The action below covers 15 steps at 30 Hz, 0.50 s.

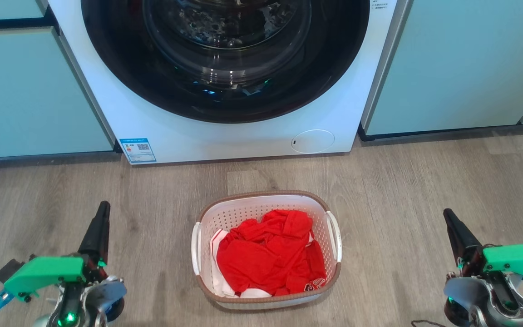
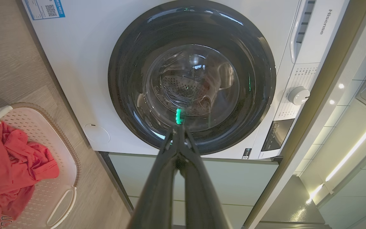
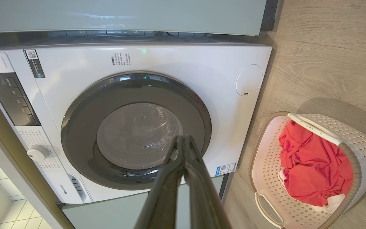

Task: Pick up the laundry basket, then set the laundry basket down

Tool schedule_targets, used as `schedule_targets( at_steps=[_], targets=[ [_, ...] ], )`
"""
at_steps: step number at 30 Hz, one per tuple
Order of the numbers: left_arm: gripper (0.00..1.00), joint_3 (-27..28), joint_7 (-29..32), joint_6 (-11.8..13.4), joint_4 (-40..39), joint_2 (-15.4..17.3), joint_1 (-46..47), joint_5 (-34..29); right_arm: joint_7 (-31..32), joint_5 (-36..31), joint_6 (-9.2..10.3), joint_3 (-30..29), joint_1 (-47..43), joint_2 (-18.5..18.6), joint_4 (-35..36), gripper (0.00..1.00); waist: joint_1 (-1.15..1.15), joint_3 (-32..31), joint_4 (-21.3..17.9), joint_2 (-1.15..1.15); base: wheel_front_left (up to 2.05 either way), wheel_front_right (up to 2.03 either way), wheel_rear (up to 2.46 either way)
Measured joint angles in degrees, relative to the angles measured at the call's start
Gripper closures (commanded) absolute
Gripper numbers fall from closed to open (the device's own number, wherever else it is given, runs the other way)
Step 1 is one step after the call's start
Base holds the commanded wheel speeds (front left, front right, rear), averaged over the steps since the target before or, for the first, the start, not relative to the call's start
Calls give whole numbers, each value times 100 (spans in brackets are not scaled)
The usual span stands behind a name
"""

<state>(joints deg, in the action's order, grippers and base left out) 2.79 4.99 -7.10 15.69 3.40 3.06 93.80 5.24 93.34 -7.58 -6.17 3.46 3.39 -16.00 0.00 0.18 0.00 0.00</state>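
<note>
both my pincers are shut tight, dark fingers pressed together with nothing between them. my left pincer (image 1: 104, 206) and my right pincer (image 1: 446, 212) are held well above the wood floor (image 1: 425, 181). the laundry basket (image 1: 252, 210) sits on that floor between them, lower than the fingertips and well apart from each, one white handle turned toward either pincer. in it lies a crumpled red garment (image 1: 266, 254) over some white cloth. the garment has a small printed patch at the end nearest me, and i can't read it.

beyond both fingertips stands a white washing machine (image 1: 175, 131) with its round dark door closed. the brand hisense (image 2: 328, 21) is written on its top panel, beside the dial (image 2: 298, 95). a blue label (image 1: 138, 150) with a qr code is stuck at the bottom corner on my left pincer's side. a black sticker (image 3: 35, 63) with another qr code sits by the control panel. a few lines of print (image 3: 119, 59) run to the right of the door, too fine to read.
</note>
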Motion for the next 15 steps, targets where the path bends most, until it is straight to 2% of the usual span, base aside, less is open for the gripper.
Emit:
schedule_targets(
  at_steps=[15],
  targets=[
    [100, 21, 7, 0, 0, -11, 0, -2, 23, -10, 0, -29, 0, -2, 0, 100, 0, 0, 0, 0, 0, 0, 0]
  ],
)
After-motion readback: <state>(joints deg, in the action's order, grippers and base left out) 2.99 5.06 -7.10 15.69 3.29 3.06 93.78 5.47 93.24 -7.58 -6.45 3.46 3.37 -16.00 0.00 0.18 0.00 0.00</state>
